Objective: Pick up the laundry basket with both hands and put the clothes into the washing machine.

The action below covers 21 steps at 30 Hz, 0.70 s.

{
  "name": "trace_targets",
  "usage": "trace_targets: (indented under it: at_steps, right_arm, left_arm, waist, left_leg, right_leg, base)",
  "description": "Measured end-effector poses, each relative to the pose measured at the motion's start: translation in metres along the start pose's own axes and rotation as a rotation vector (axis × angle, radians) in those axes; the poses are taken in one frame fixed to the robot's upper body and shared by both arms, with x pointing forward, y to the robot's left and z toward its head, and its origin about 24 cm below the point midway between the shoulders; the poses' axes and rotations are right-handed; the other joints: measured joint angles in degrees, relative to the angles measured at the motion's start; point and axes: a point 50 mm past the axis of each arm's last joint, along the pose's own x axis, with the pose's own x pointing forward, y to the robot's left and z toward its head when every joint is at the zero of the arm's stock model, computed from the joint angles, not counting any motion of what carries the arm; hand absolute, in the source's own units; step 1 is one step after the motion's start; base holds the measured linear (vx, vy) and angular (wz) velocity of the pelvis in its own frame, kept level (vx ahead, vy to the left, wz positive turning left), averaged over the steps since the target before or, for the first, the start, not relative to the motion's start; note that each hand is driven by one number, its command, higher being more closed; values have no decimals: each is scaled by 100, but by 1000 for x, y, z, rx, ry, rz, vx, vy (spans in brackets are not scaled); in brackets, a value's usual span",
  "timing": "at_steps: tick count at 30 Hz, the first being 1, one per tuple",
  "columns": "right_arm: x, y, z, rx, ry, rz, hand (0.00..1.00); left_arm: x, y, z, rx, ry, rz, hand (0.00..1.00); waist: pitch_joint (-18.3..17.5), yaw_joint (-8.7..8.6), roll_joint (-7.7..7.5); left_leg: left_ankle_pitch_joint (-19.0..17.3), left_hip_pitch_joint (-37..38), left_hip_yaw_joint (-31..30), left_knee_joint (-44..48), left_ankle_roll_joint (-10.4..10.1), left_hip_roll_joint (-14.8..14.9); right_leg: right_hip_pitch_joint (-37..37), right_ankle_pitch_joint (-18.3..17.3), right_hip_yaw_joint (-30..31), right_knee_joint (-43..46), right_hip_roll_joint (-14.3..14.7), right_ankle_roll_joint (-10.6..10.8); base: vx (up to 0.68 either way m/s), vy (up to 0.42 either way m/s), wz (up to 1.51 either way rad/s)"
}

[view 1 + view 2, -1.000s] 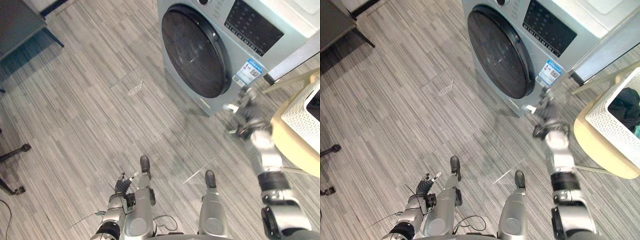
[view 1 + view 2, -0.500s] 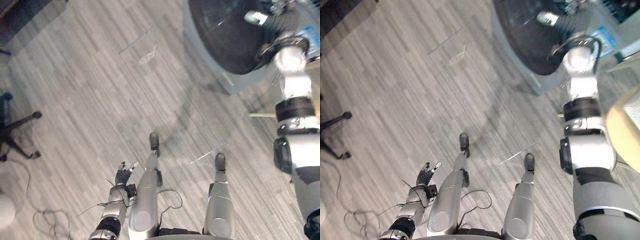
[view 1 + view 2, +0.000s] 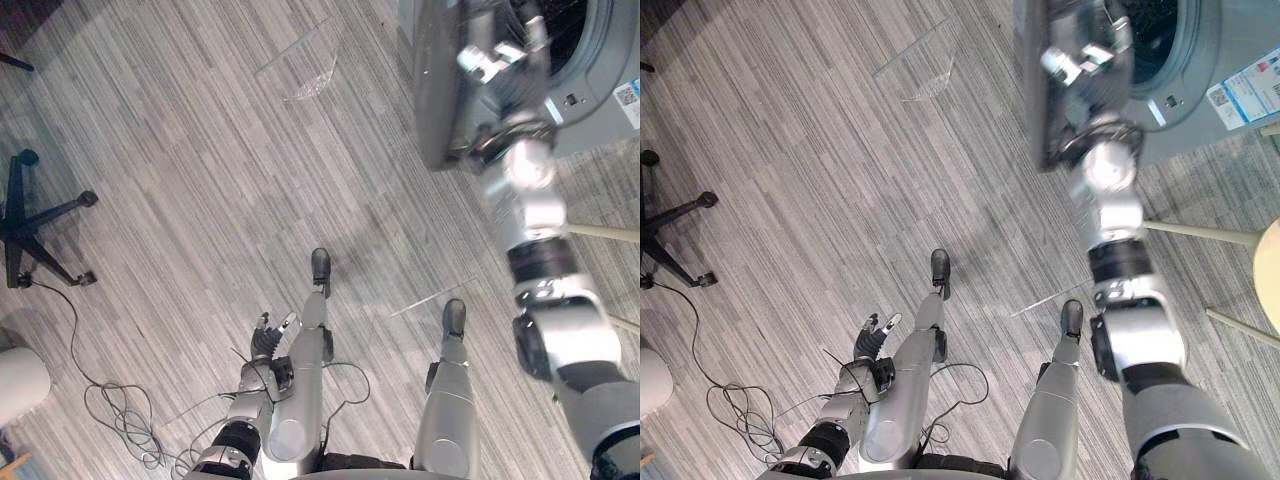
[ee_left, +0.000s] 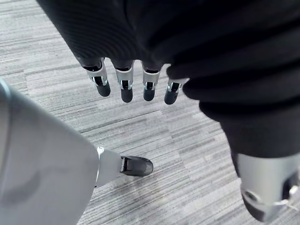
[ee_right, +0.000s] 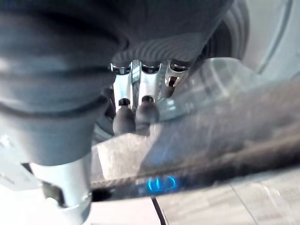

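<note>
You had grey plank floor [image 3: 180, 150] all around. An office chair's black star base [image 3: 40, 215] stood far off on your left, with a white rounded object [image 3: 20, 385] nearer, at the lower left edge. On your right, pale wooden legs [image 3: 1200, 232] and the rim of a beige seat [image 3: 1272, 262] stood just beside the washing machine [image 3: 600, 110], which was ahead and to your right.

Its round door [image 3: 435, 90] stood open, edge-on to you. The door's long axis ran from the machine's front out toward you, along the left side of the dark drum mouth [image 3: 1160, 35]. That mouth faced you, with your right arm reaching across in front of it.

Your right hand [image 3: 490, 55] lay on the door's inner side with its fingers [image 5: 145, 110] close to straight against the glass, clasping nothing. Your left hand [image 3: 268, 345] hung low by the left leg, with its fingers [image 4: 124, 91] loose and apart and nothing in it.
</note>
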Motion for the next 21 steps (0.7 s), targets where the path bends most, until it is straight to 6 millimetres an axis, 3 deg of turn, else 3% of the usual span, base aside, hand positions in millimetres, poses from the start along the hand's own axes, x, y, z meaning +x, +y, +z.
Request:
trace_targets:
  at_steps: [2, 5, 7, 9, 10, 11, 13, 14, 16, 17, 21]
  right_arm:
    - [-22, 36, -27, 47, 84, 158, 0]
    - [-74, 98, -62, 175, 211, 404, 0]
    - [-88, 102, -69, 235, 235, 418, 0]
    - [-106, 95, -79, 309, 279, 384, 0]
    - [-118, 88, -84, 364, 296, 353, 0]
    - [-129, 77, -89, 390, 311, 316, 0]
    - [-148, 53, -98, 409, 335, 218, 0]
    - [-157, 43, -102, 411, 347, 173, 0]
    - [-189, 1, -120, 377, 433, 5, 0]
    - [-197, -5, -123, 368, 454, -22, 0]
    - [-248, -42, -143, 313, 590, -211, 0]
  left_arm:
    - [0, 3, 0, -11, 3, 16, 0]
    - [2, 9, 1, -10, 10, 44, 0]
    - [4, 11, 3, 17, 6, 50, 0]
    - [5, 18, 5, 49, 8, 68, 0]
    - [6, 24, 7, 67, -1, 79, 0]
    - [8, 30, 11, 85, -10, 89, 0]
    - [14, 33, 25, 113, -41, 92, 0]
    - [16, 33, 30, 120, -52, 90, 0]
    - [24, 33, 58, 167, -133, 88, 0]
    - [26, 34, 65, 181, -150, 91, 0]
    - [40, 45, 121, 240, -263, 135, 0]
  waist:
    - [1, -27, -11]
    - [-18, -121, -173]
    - [-58, -116, -296]
    - [-183, -126, -547]
    - [-287, -162, -743]
    - [-388, -290, -925]
    - [-505, -459, -1128]
    - [-518, -502, -1151]
    - [-595, -716, -1278]
    - [-602, -765, -1289]
    - [-701, -1112, -1448]
  left_leg:
    - [-2, 83, -4, 0, -3, 4]
    - [-10, 191, -13, 0, -13, 9]
    - [-17, 249, -15, 0, -20, -2]
    - [-89, 321, 48, -2, -63, -5]
    - [-157, 350, 119, -3, -54, 2]
    - [-177, 358, 180, -3, -47, 5]
    - [-207, 372, 319, -6, -42, 30]
    - [-207, 387, 365, -6, -42, 42]
    - [-211, 447, 609, -24, -48, 96]
    - [-211, 453, 650, -38, -49, 113]
    - [-243, 479, 1093, -40, -129, 336]
  right_leg:
    - [115, -50, -23, 0, 4, -10]
    - [277, -68, -104, 0, 9, -33]
    - [342, -68, -127, 5, -1, -33]
    - [369, -68, -77, 1, -13, -33]
    - [349, -70, 16, -14, -14, -32]
    - [326, -84, 62, -45, -19, -43]
    - [281, -97, 223, -136, -11, -47]
    - [265, -109, 289, -132, -1, -68]
    - [129, -122, 572, -126, 31, -47]
    - [98, -118, 656, -126, 54, -50]
    - [-184, 107, 1125, -235, 229, -76]
  base:
    - [49, -42, 7]
    - [28, -35, 11]
    - [1, -3, 6]
    - [-31, 9, -11]
    - [-41, 2, -25]
    - [-56, -4, -26]
    - [-59, -8, -31]
    - [-64, -12, -40]
    - [-61, -23, -48]
    - [-51, -39, -58]
    - [-17, -59, -62]
